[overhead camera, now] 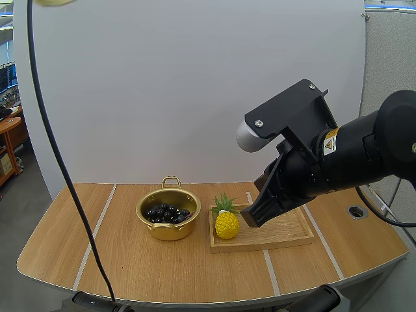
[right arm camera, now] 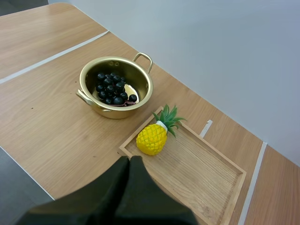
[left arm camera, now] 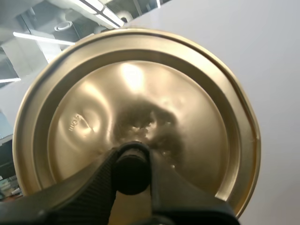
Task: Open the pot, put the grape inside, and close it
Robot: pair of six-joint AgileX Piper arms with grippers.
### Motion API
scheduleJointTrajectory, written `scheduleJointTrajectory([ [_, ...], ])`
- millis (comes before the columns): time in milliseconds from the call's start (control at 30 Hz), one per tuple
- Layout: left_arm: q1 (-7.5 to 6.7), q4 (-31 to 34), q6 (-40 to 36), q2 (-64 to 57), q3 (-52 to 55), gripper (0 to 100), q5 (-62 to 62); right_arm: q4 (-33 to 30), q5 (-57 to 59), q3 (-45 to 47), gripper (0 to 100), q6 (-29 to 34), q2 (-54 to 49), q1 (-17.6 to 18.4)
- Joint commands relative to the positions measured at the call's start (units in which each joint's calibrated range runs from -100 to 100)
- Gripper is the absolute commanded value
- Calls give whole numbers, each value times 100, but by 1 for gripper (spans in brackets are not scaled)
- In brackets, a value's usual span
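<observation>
Left gripper [left arm camera: 132,157] is clamped tight on the black knob [left arm camera: 132,172] of the lid [left arm camera: 140,89], holding it up and away so the pot's mouth is free. Right gripper [right arm camera: 127,165], fingers pressed together on nothing, hangs over the tray [overhead camera: 289,235], just off the pineapple [overhead camera: 227,225] at the tray's nine o'clock end. And the grapes [overhead camera: 168,213] are in the pot [overhead camera: 170,232], sitting at nine o'clock from the tray on the table [overhead camera: 123,260]. By my read only the closing is left: lid down onto that rim.
</observation>
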Motion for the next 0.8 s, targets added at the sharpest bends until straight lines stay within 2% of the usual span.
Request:
scheduleJointTrajectory([
  [0, -11, -257, 4, 11, -17, 0, 1106, -38, 0, -24, 0, 12, -51, -26],
  [167, -11, -1638, 883, 296, -17, 0, 1106, -38, 0, -24, 0, 12, -51, -26],
  [233, -11, -1860, 1021, 377, 114, 0, 1106, -38, 0, -24, 0, 12, -51, -26],
  [767, -11, -1923, 1527, 1582, 1900, 0, 1106, -52, 0, -24, 0, 12, -51, -33],
])
